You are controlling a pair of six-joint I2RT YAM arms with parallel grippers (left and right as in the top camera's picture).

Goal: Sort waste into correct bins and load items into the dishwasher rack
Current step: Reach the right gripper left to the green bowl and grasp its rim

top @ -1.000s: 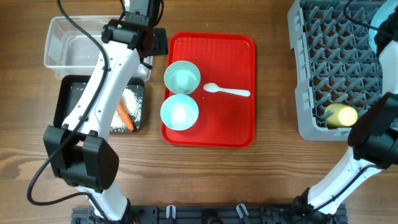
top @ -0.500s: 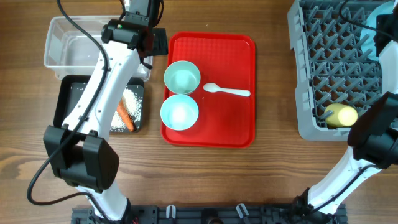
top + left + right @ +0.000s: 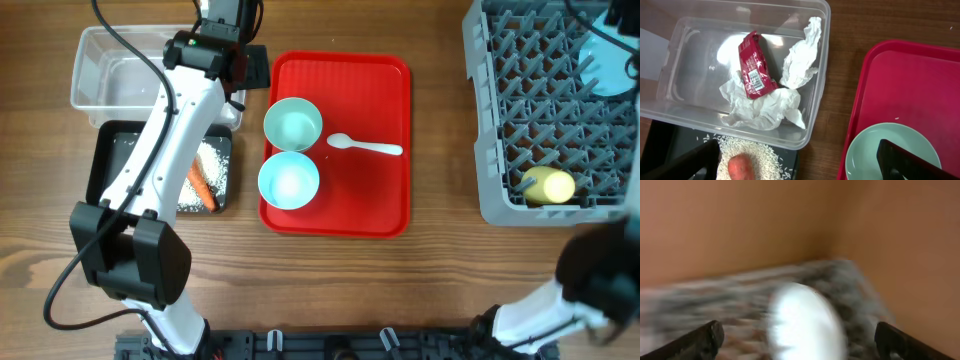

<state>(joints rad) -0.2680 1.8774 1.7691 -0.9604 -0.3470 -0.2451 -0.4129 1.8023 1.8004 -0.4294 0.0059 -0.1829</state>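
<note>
Both grippers spread, nothing held: L gripper [image 3: 799, 147] over clear plastic tub [image 3: 670, 75]; R gripper [image 3: 799, 327] blurred, facing big grey lattice dishwasher rack [image 3: 490, 120]. White plastic spoon [image 3: 365, 147] lies on flat red tray [image 3: 390, 200], to the right of L gripper & nearer me. Long axis left-right, handle pointing rackward. L prob nearer.

Blur on the right, crops at the edges

The right wrist view is wholly blurred: a pale oval [image 3: 805, 322] at lower centre over grey streaks cannot be identified. Overhead, the right arm [image 3: 600, 290] is a smear at lower right, the pale blue plate [image 3: 610, 55] and dishwasher rack [image 3: 480, 120] run off the upper right edges, and the left arm [image 3: 170, 130] covers part of the clear tub [image 3: 100, 70] and black tub [image 3: 105, 170]. The left wrist view's bottom edge crops the mint-green bowl [image 3: 865, 150] and carrot [image 3: 740, 166].
</note>
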